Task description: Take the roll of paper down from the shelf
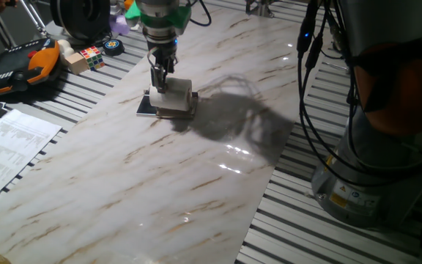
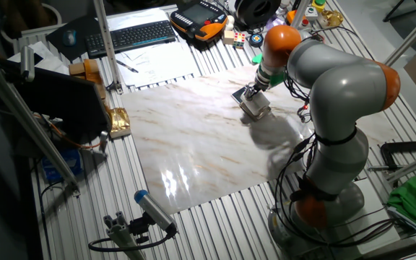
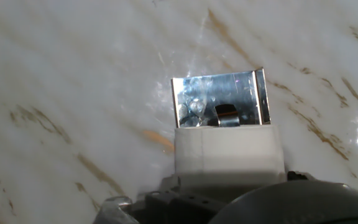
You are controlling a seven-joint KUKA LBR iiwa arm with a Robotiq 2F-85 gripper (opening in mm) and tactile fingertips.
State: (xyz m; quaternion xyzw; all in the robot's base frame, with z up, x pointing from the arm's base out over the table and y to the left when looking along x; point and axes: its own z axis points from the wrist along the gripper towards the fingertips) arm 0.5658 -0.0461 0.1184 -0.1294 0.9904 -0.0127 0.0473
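The roll of paper (image 1: pixel 177 96) is a small white cylinder sitting on the shelf (image 1: pixel 146 105), a low rack with a dark base, near the marble board's far edge. My gripper (image 1: pixel 159 79) comes straight down onto the roll's left end, its fingers close together and pinching the roll. In the hand view the roll (image 3: pixel 229 152) fills the centre just in front of the camera, and the shelf's shiny metal plate (image 3: pixel 222 99) shows beyond it. The fingertips are hidden there. In the other fixed view the gripper (image 2: pixel 253 92) is at the roll (image 2: pixel 258 106).
A Rubik's cube (image 1: pixel 91 56) and an orange-black teach pendant (image 1: pixel 20 66) lie beyond the board's left corner. Printed paper sheets (image 1: pixel 13 143) lie to the left. The arm's base (image 1: pixel 372 154) and cables stand to the right. A keyboard (image 2: pixel 130 35) lies at the back.
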